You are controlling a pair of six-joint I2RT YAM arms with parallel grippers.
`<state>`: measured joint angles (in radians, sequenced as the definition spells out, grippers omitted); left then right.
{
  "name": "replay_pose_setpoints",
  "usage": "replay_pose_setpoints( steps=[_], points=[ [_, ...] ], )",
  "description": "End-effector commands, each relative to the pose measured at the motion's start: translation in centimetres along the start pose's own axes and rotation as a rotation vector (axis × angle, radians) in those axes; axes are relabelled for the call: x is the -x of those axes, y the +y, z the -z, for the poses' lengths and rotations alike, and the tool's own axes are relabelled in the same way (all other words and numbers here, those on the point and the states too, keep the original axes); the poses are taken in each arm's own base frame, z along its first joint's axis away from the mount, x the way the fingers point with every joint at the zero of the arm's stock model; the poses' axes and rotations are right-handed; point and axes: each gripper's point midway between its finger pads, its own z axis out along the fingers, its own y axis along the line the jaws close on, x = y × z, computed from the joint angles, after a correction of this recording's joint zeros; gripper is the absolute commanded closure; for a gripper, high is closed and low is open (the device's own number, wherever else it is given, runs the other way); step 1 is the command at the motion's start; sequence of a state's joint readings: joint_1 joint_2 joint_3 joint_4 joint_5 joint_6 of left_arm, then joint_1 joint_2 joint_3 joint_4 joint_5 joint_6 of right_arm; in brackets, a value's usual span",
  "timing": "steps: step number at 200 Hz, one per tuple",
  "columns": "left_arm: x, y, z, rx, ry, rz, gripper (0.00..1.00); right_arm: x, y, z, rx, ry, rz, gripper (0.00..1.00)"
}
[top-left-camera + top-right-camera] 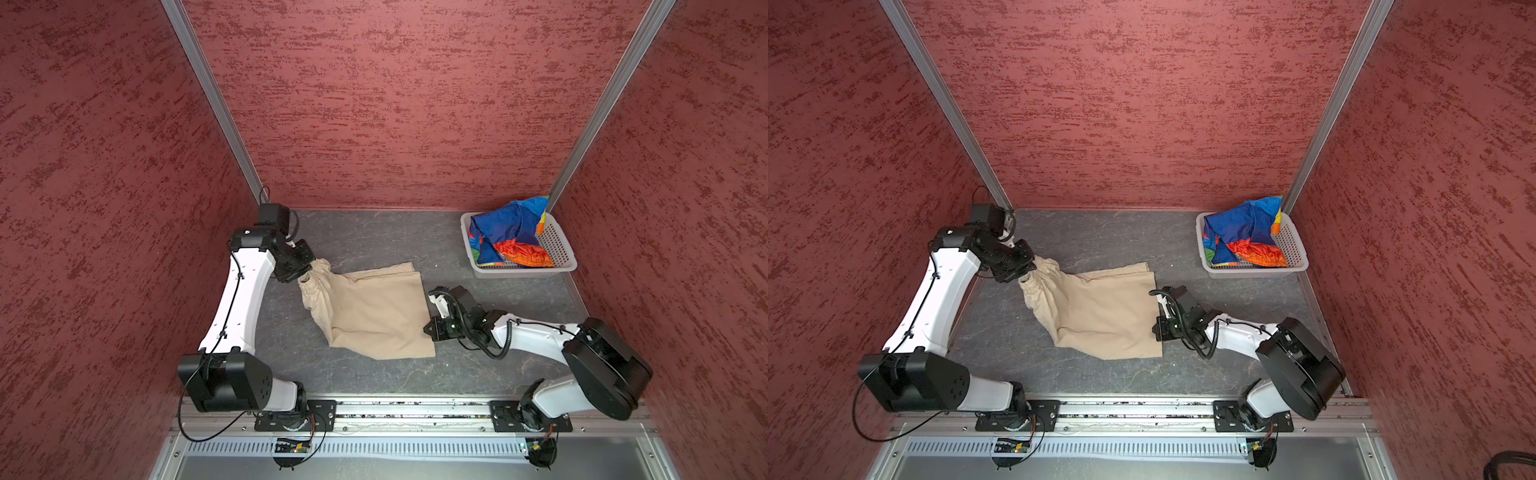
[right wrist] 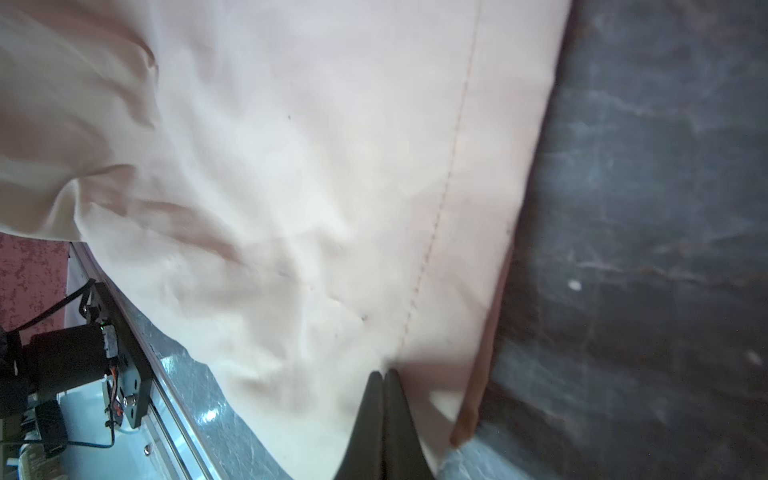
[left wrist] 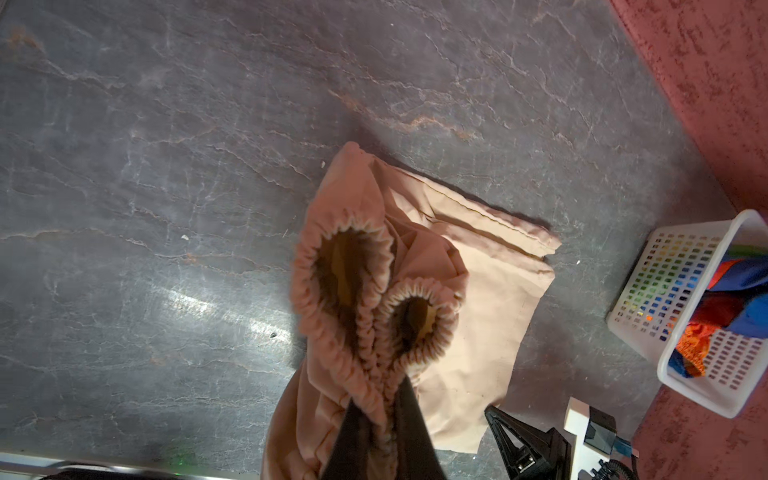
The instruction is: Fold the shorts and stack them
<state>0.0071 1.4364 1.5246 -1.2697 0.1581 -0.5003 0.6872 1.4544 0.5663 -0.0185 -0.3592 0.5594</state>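
Grey tabletop (image 1: 374, 232) | left claw (image 3: 379, 397) pinching beige shorts (image 1: 374, 311) | right claw (image 2: 383, 374) closed, touching them

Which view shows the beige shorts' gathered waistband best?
Left wrist: the waistband fills mid-frame, both gathered loops clear, pinched in the left gripper. Both top views show it small, at the gripper's tip. Right wrist shows only the hem.

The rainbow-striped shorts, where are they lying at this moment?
In both top views the rainbow-striped shorts lie crumpled inside the white basket, in the far right corner of the table, apart from the beige shorts spread in the middle.
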Motion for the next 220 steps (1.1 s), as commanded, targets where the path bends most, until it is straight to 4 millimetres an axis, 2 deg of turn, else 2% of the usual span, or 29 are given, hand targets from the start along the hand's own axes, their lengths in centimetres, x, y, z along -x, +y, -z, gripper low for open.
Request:
replay_pose_setpoints(
  steps=[1, 30, 63, 94, 126, 178, 203, 220],
  points=[
    [-0.5, -0.7, 0.4, 0.049, -0.009, 0.009, 1.00, -0.5, 0.2, -0.1, 0.044, -0.006, -0.044, 1.00],
    [-2.2, -3.2, -0.5, 0.025, 0.007, -0.011, 1.00, -1.7, -0.9, -1.2, 0.047, 0.018, -0.076, 1.00],
    [-4.8, -6.2, -3.0, -0.019, 0.043, -0.009, 1.00, -2.4, -2.0, -1.2, 0.009, 0.016, -0.076, 1.00],
    [-7.2, -9.0, -6.2, -0.050, 0.066, 0.001, 0.99, -3.1, -2.9, -0.8, -0.025, 0.018, -0.079, 1.00],
    [-10.1, -12.5, -10.5, -0.081, 0.130, -0.002, 0.99, -3.9, -3.5, -0.7, -0.040, 0.023, -0.087, 1.00],
    [-15.1, -18.1, -16.2, -0.091, 0.221, -0.048, 1.00, -4.0, -4.0, -1.0, -0.047, 0.011, -0.087, 1.00],
    [-16.9, -19.6, -17.5, -0.088, 0.255, -0.079, 1.00, -4.1, -4.2, -1.3, -0.046, 0.015, -0.092, 1.00],
    [-16.9, -19.8, -17.0, -0.094, 0.253, -0.081, 1.00, -4.2, -4.4, -1.1, -0.060, 0.016, -0.093, 1.00]
  ],
)
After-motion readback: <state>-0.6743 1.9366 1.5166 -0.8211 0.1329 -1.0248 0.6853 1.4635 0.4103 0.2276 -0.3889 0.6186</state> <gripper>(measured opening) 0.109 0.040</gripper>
